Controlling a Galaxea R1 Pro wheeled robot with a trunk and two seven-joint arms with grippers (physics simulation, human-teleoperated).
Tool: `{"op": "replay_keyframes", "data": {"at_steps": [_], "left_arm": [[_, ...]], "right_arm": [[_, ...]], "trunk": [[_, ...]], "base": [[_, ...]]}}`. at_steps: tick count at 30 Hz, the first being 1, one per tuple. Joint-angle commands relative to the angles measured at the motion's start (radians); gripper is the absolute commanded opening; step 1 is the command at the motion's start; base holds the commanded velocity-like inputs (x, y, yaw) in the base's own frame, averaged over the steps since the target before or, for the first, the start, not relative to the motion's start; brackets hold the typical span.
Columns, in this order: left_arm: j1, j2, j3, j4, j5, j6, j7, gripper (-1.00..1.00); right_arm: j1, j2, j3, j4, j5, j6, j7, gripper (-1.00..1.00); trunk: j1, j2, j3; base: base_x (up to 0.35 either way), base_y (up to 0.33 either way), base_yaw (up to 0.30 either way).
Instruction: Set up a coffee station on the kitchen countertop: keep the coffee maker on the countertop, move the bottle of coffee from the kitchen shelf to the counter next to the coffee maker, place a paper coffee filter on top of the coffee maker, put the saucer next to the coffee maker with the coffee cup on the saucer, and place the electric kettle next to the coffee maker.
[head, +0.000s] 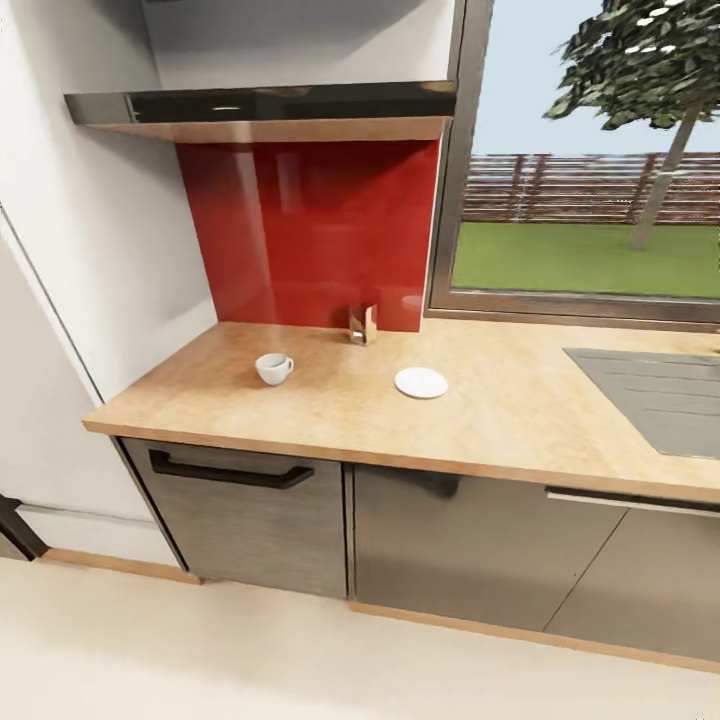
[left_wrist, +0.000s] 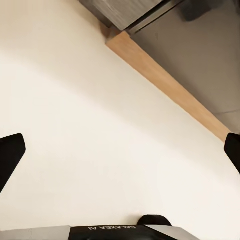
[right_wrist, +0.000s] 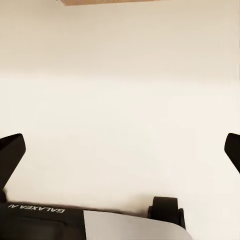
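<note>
White, the small handled coffee cup (head: 274, 368) is best approached squarely for lifting onto the round saucer (head: 421, 382), both grippers (left_wrist: 120, 150) (right_wrist: 120, 150) being spread empty.

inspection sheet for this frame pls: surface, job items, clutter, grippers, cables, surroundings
Surface: kitchen countertop, beige wood-look, above grey cabinet fronts.
Job's things: coffee cup upright on the counter, apart from the saucer; paper coffee filter by the red backsplash.
Clutter: nothing seen.
Grippers: left gripper and right gripper open, empty, over pale floor.
Cables: nothing seen.
Surroundings: sink drainer, window, dark shelf.
</note>
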Motion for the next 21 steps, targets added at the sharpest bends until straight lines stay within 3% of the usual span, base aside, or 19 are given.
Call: {"op": "replay_keyframes", "data": {"at_steps": [1, 7, 21], "left_arm": [[0.0, 0.0, -0.008, 0.0, 0.006, -0.005, -0.001, 1.0], [0.0, 0.0, -0.008, 0.0, 0.006, -0.005, -0.001, 1.0], [0.0, 0.0, -0.008, 0.0, 0.006, -0.005, -0.001, 1.0]], "right_arm": [[-0.001, 0.001, -0.008, 0.0, 0.011, -0.005, 0.006, 1.0], [-0.001, 0.001, -0.008, 0.0, 0.011, -0.005, 0.006, 1.0], [-0.001, 0.001, -0.008, 0.0, 0.011, -0.005, 0.006, 1.0]], "trunk": [[0.0, 0.0, -0.001], [0.0, 0.0, -0.001], [0.0, 0.0, -0.001]], "base": [[0.081, 0.287, -0.026], [0.033, 0.249, -0.097], [0.0, 0.008, -0.281]]}}
